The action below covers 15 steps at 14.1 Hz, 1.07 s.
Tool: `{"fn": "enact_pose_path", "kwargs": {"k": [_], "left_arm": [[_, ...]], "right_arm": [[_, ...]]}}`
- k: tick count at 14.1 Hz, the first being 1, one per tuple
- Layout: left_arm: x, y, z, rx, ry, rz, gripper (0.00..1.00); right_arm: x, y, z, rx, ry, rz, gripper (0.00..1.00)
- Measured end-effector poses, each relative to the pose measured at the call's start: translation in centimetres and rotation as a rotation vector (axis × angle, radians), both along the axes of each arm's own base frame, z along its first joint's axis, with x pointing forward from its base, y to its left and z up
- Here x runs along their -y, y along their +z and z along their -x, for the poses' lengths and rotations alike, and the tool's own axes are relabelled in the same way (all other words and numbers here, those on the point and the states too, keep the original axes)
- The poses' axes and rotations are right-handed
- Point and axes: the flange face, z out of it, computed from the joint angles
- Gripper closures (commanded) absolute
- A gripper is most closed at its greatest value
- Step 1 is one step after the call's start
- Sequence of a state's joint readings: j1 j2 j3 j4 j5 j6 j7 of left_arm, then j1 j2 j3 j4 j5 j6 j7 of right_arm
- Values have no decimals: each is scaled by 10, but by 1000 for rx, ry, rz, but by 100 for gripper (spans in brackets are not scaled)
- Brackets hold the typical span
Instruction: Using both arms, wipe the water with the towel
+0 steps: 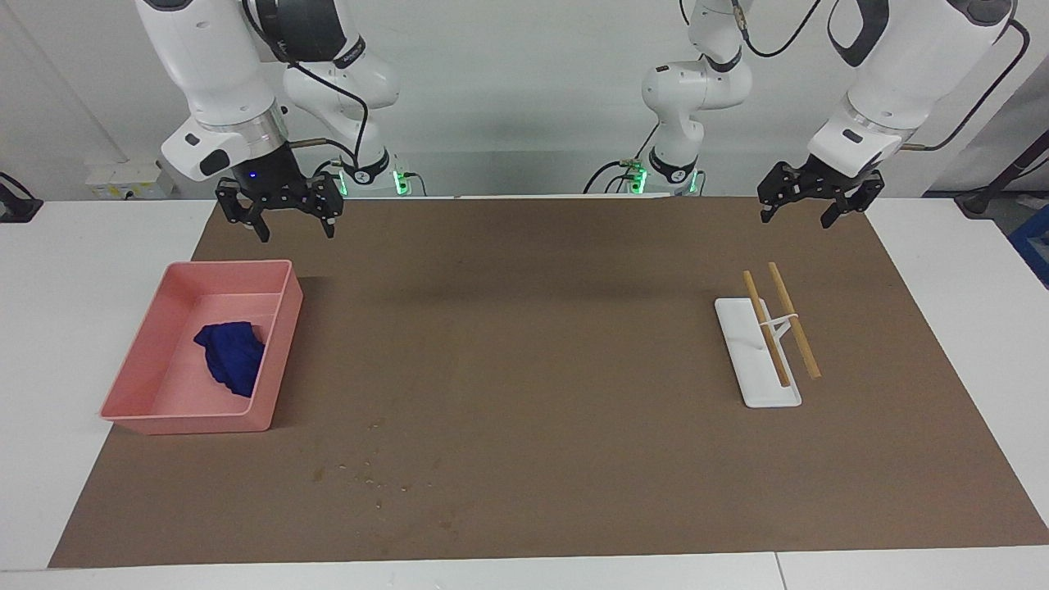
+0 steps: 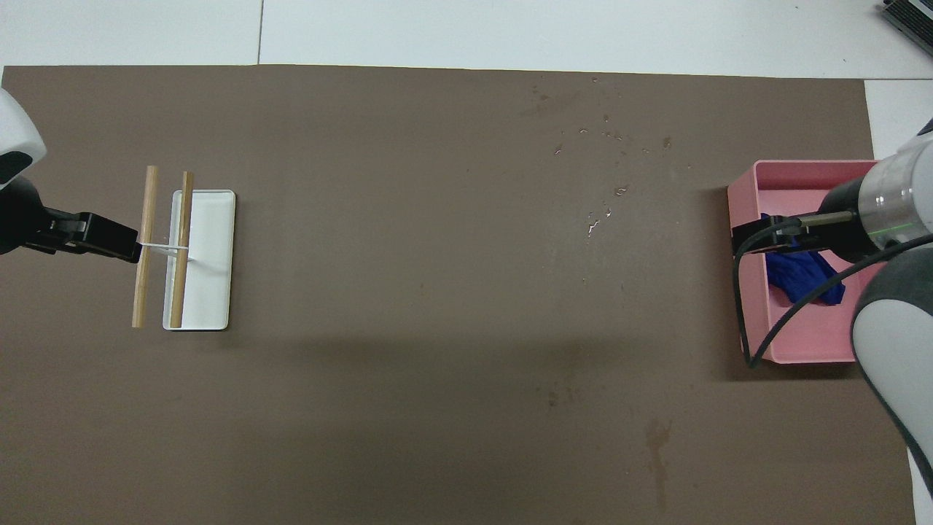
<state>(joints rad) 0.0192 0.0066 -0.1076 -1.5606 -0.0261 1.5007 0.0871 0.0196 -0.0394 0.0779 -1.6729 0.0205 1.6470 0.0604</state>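
No legible writing — towel (image 1: 232,356) in pink tray (image 1: 283,328)

Soft, crumpled cloth towel (image 1: 232,356) in a smooth, probably plastic pink tray (image 1: 282,360); wooden sticks (image 1: 792,319) over a glossy white base (image 1: 742,352); matt brown mat (image 1: 524,369).

a robotics lab: two white arms (image 1: 221,74) bolted by a bare white table (image 1: 82,270).
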Motion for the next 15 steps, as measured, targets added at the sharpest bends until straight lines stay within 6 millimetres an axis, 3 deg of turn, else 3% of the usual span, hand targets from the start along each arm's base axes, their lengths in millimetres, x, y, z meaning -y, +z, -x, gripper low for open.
{"fn": "enact_pose_path", "kwargs": {"k": [15], "left_arm": [[0, 0, 0, 0, 0, 0, 0]], "right_arm": [[3, 2, 1, -10, 7, -11, 0]]}}
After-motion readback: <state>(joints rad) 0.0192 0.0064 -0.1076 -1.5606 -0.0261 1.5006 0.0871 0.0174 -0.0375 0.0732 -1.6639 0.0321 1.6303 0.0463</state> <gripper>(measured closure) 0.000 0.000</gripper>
